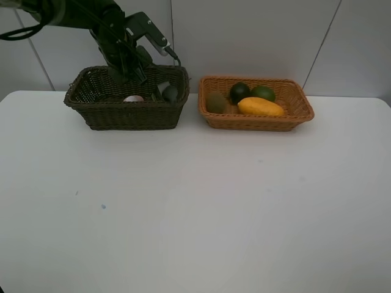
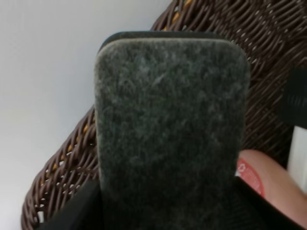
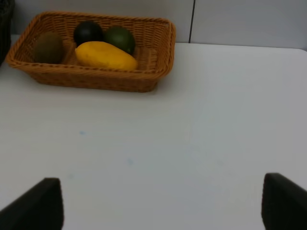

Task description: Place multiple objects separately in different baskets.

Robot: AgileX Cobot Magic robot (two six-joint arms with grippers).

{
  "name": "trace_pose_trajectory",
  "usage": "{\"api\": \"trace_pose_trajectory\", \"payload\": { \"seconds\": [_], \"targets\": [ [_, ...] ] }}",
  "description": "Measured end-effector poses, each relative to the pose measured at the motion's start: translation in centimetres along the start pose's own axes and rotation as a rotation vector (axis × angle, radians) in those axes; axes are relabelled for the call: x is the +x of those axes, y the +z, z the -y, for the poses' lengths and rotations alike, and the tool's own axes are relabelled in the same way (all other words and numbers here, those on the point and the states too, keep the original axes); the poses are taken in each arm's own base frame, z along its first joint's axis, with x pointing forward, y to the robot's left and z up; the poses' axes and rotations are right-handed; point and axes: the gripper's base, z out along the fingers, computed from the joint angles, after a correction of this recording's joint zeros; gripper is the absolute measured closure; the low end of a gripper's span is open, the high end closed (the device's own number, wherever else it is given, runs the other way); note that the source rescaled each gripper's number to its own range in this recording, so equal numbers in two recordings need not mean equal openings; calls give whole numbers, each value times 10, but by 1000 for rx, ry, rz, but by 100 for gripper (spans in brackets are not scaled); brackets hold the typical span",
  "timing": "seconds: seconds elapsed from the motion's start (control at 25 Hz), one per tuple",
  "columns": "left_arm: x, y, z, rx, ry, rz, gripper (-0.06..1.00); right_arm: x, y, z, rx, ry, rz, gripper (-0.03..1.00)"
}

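A: Where do the two baskets sit?

B: On the white worktop (image 1: 195,207), at the far edge. The dark basket (image 1: 125,113) is toward eleven o'clock, the orange basket (image 1: 256,119) toward one o'clock, just beside each other but apart.

A: What is in the orange one?

B: Four fruits. The yellow mango (image 1: 261,107) lies along the near side, the kiwi (image 1: 215,102) at its nine o'clock end, and the mangosteen (image 1: 239,91) and lime (image 1: 264,93) sit behind the mango, side by side.

A: And the left hand (image 1: 131,70)?

B: It hangs over the dark basket, reaching down inside the rim. The left wrist view shows it clamped on the black eraser (image 2: 170,129), whose grey felt face fills the view, with the woven wall behind.

A: Anything else in that basket?

B: The pink bottle (image 2: 268,179) lies on the floor just beside the eraser, and a white marker (image 2: 298,155) shows at the edge. From above, a dark green bottle (image 1: 170,93) leans near the three o'clock end.

A: The right hand (image 3: 158,206)?

B: Spread wide apart over bare worktop, holding nothing, well apart from the orange basket.
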Motion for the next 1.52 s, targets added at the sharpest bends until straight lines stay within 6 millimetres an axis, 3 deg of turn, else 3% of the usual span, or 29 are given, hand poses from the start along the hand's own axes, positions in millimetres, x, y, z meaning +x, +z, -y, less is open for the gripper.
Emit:
{"api": "trace_pose_trajectory", "payload": {
  "seconds": [0.12, 0.16, 0.24, 0.36, 1.08, 1.32, 1.52],
  "targets": [
    [-1, 0, 1, 8, -12, 15, 37, 0, 0, 0, 0, 0, 0, -3],
    [-1, 0, 1, 9, -12, 16, 31, 0, 0, 0, 0, 0, 0, -3],
    [-2, 0, 1, 9, -12, 24, 8, 0, 0, 0, 0, 0, 0, -3],
    [-3, 0, 1, 8, -13, 30, -3, 0, 0, 0, 0, 0, 0, -3],
    [-1, -5, -1, 17, -34, 9, -5, 0, 0, 0, 0, 0, 0, -3],
    [5, -25, -4, 23, -49, 11, -5, 0, 0, 0, 0, 0, 0, -3],
    [15, -63, -11, 20, -74, 35, -5, 0, 0, 0, 0, 0, 0, -3]
  ]
}}
